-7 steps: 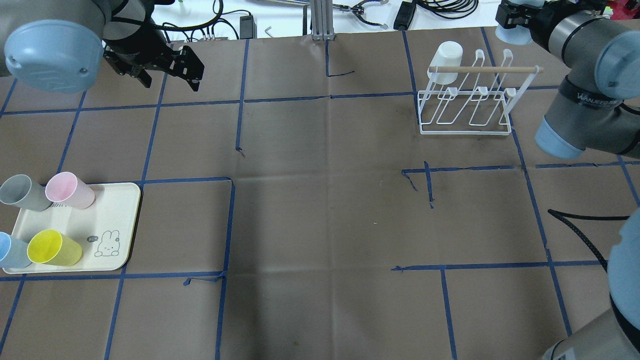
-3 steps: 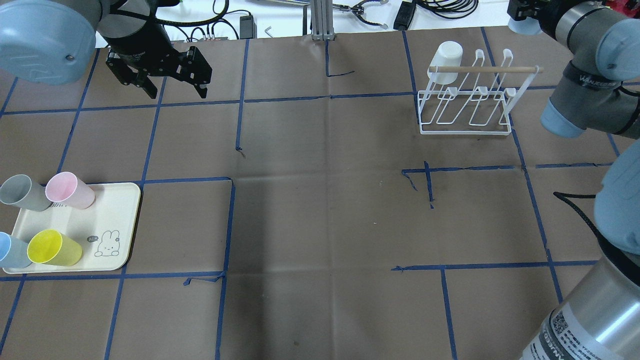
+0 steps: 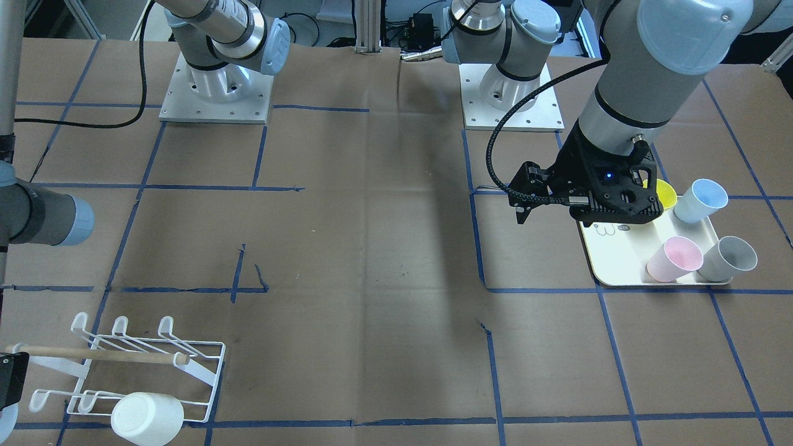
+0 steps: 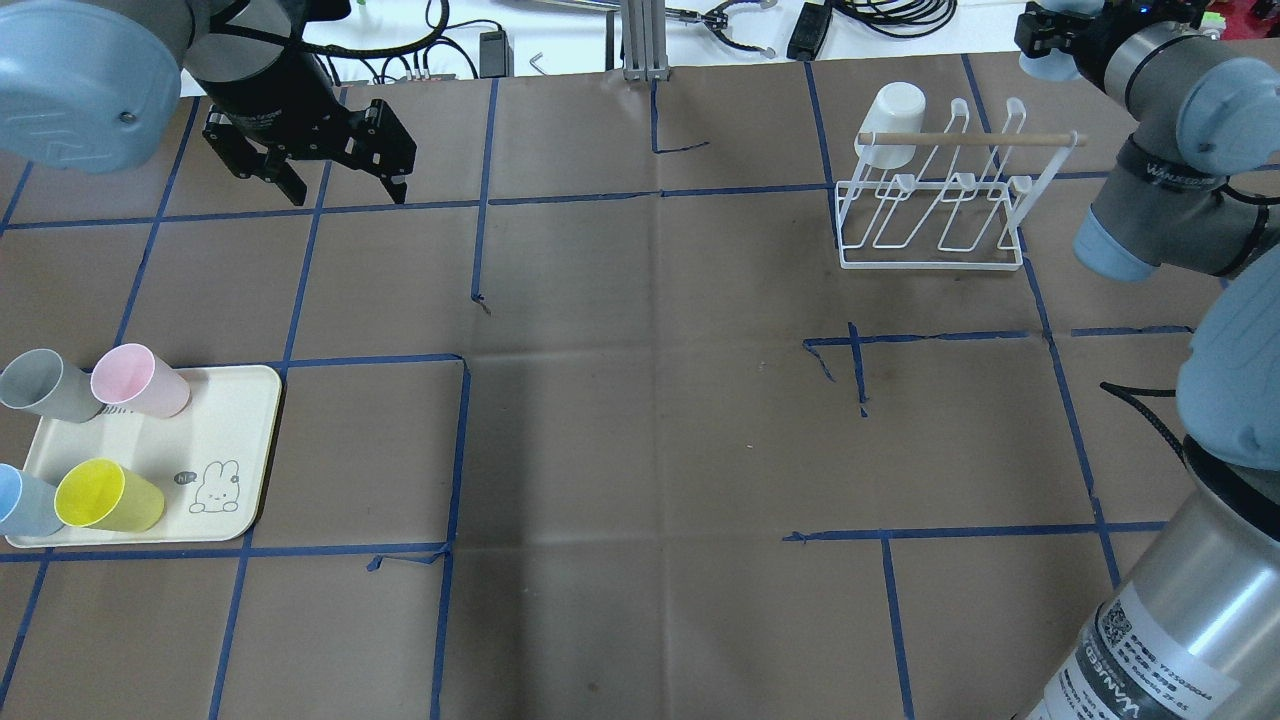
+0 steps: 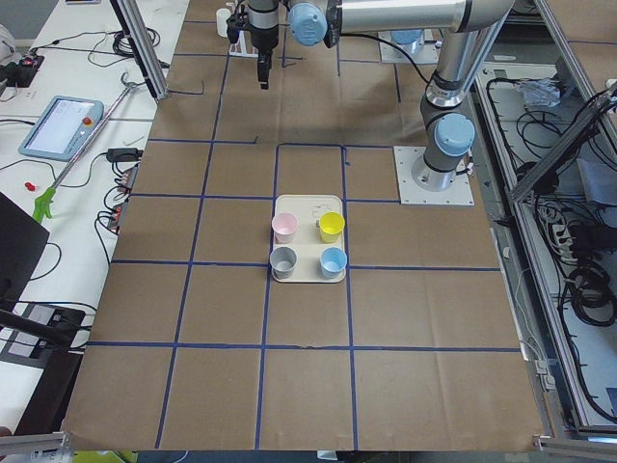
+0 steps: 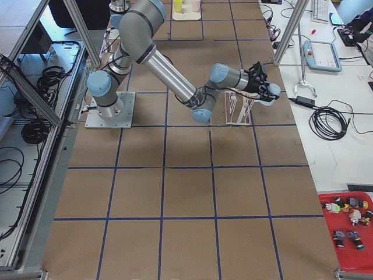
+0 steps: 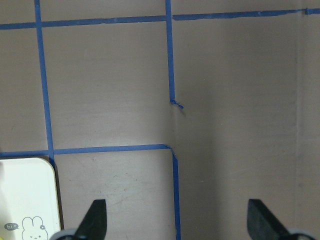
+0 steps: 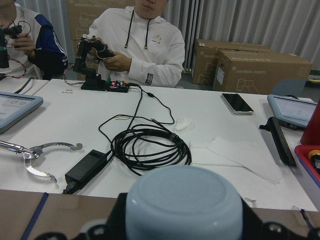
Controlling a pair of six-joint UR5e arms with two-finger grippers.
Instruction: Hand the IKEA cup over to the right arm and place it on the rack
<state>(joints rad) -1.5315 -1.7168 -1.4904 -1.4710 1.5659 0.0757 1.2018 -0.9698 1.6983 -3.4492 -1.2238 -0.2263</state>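
- The right gripper (image 4: 1048, 40) is at 1 o'clock from the rack (image 4: 930, 262) in the overhead view, over the far edge of the table (image 4: 650, 420).
- Its jaws are clamped on the held cup (image 8: 182, 200), which is pale blue, with its closed end toward the wrist camera.
- The held cup is apart from the rack and not on any prong.
- The rack stands at 2 o'clock on the table in the overhead view, with a dowel (image 4: 970, 139) across its top.
- A white cup (image 4: 893, 120) sits mouth-down on the prong at the rack's 11 o'clock corner.
- The left gripper (image 4: 348, 190) hangs above the table at 10 o'clock in the overhead view, jaws wide apart and empty.
- Its wrist view shows both fingertips (image 7: 97, 220) over brown paper and blue tape, with a tray corner at 7 o'clock.
- The tray (image 4: 240, 420) lies at 8 o'clock in the overhead view, at 7 o'clock from the left gripper and well apart from it.
- Four cups stand upright on the tray:
  - the grey cup (image 4: 40, 385) is at the far-left corner
  - the pink cup (image 4: 140, 380) is at the grey cup's 3 o'clock
  - the blue cup (image 4: 20, 500) is at the near-left corner
  - the yellow cup (image 4: 105, 495) is at the blue cup's 3 o'clock
- A rabbit drawing (image 4: 215, 488) marks the tray's 4 o'clock corner.
- In the right wrist view a person (image 8: 145, 50) sits at 11 o'clock behind a white desk (image 8: 75, 115), hands on a small black device.
- A coiled cable (image 8: 150, 147) lies on the desk at the middle of that view.
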